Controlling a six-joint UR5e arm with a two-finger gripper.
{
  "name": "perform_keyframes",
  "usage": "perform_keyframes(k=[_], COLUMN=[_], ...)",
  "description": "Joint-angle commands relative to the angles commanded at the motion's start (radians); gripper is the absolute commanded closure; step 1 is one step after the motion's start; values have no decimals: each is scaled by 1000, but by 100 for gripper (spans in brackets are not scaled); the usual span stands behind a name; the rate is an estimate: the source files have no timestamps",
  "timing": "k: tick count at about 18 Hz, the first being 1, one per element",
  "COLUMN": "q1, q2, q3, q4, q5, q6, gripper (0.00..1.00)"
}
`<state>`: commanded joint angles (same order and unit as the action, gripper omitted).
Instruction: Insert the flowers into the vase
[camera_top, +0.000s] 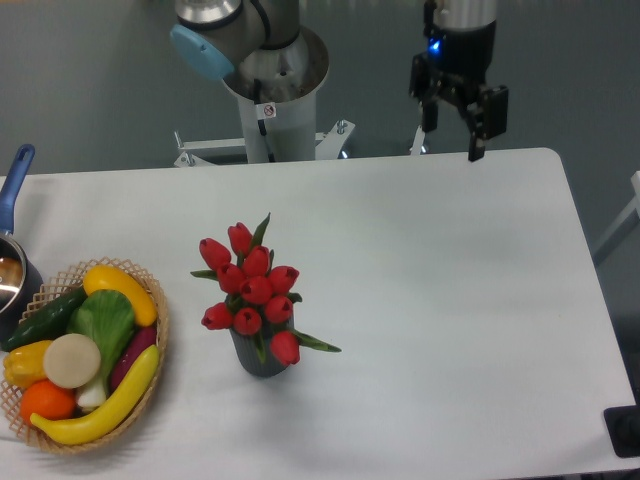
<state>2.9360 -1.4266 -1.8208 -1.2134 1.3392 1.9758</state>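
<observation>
you are looking at the flowers (251, 289), a bunch of red tulip buds with green leaves, standing upright in the vase (260, 357) left of the table's (450, 300) centre. the buds are spreading wider than the dark grey vase, hiding most of it. the gripper (453, 140) is hanging released and empty above the table's far edge, well apart from the flowers.

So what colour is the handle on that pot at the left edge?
Blue: the pot's handle shows in the fixed camera view.
</observation>
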Motion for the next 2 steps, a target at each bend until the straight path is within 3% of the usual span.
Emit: perform_keyframes(k=[2], q1=[-3], q2=[0], q3=[-3], q4=[0], q5=[-2], q6=[-8], gripper=[0])
